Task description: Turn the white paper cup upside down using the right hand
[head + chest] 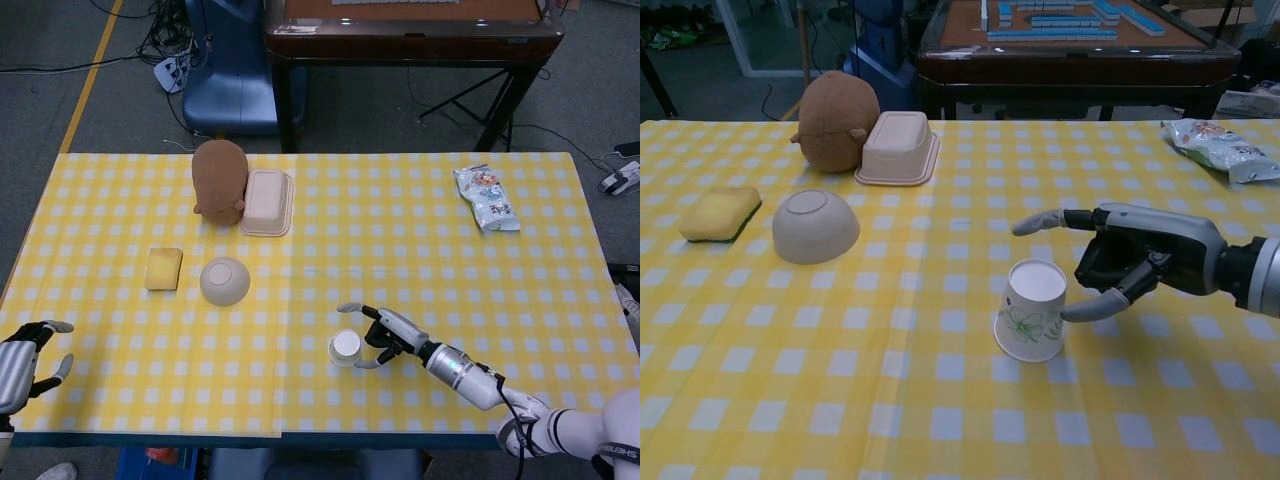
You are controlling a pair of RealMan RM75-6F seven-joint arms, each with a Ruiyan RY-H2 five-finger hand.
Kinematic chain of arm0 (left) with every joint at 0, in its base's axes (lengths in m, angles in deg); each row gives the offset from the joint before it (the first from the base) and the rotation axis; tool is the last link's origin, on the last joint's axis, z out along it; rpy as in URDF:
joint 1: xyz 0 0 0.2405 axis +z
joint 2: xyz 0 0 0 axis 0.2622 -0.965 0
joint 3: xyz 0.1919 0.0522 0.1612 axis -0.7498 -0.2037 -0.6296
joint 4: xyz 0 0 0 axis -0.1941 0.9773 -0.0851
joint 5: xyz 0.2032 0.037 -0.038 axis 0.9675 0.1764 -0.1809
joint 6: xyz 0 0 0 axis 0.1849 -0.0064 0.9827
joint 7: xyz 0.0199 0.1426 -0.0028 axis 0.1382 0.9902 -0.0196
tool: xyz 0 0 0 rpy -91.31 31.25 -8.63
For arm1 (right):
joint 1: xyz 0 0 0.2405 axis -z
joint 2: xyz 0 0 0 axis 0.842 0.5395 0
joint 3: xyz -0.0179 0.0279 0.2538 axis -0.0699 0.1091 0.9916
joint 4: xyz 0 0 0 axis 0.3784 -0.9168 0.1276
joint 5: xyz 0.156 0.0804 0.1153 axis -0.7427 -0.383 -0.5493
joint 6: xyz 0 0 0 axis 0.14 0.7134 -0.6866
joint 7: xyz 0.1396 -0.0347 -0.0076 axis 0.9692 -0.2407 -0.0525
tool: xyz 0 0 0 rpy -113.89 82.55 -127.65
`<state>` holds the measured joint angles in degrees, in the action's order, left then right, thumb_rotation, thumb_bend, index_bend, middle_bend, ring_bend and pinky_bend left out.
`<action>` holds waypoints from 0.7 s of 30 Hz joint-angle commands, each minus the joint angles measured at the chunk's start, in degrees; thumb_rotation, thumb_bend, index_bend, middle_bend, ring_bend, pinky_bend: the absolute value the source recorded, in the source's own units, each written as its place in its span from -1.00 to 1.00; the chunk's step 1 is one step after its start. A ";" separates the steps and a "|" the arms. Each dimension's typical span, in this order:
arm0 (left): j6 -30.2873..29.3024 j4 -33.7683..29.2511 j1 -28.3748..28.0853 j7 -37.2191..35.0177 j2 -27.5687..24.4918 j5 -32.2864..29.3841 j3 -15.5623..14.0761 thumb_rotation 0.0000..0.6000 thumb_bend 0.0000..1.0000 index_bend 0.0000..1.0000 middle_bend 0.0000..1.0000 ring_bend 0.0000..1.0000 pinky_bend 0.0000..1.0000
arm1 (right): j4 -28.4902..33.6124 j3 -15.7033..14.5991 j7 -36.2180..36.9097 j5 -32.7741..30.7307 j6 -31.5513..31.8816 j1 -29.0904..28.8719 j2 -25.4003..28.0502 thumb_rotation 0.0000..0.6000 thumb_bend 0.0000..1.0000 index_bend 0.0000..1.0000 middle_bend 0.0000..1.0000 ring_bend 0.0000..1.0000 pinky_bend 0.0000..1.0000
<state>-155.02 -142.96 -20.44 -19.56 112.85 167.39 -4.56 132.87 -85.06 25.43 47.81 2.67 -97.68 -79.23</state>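
The white paper cup (346, 347) (1032, 312) with a green leaf print stands upside down on the yellow checked tablecloth, its base facing up. My right hand (392, 335) (1130, 258) is just to the right of it with its fingers spread. One finger reaches out above and behind the cup, and the thumb tip lies close to the cup's side; I cannot tell if it touches. The hand holds nothing. My left hand (25, 360) hovers at the table's near left corner, fingers apart and empty.
An upturned beige bowl (815, 227), a yellow sponge (720, 213), a brown plush toy (838, 121) and a beige lidded box (898, 148) stand at the back left. A snack bag (1220, 148) lies far right. The table's front edge (300, 434) runs close below the cup.
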 commanded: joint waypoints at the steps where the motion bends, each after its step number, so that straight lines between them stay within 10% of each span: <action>1: 0.02 0.03 -0.01 -0.08 0.00 -0.06 0.04 1.00 -0.24 -0.14 -0.25 -0.37 0.05 | 1.00 -0.04 -3.22 0.40 2.13 0.99 1.02 1.00 -1.00 -0.73 1.00 1.00 1.00; 11: -0.15 0.24 -0.08 0.12 0.19 0.62 -0.13 1.00 -0.24 -0.14 -0.25 -0.37 0.05 | 11.63 0.62 -45.82 -3.43 12.81 10.14 9.91 1.00 -0.78 -0.15 0.98 0.86 0.97; 21: -2.78 1.70 0.07 1.90 2.32 4.37 -0.71 1.00 -0.24 -0.15 -0.29 -0.38 0.05 | 21.75 -0.46 -77.53 -9.18 20.15 18.93 17.55 1.00 -0.74 -0.15 -0.19 -0.29 -0.16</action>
<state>-157.13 -141.67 -20.46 -17.83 114.69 171.01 -5.10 148.91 -85.18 -42.46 41.80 17.03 -84.41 -66.14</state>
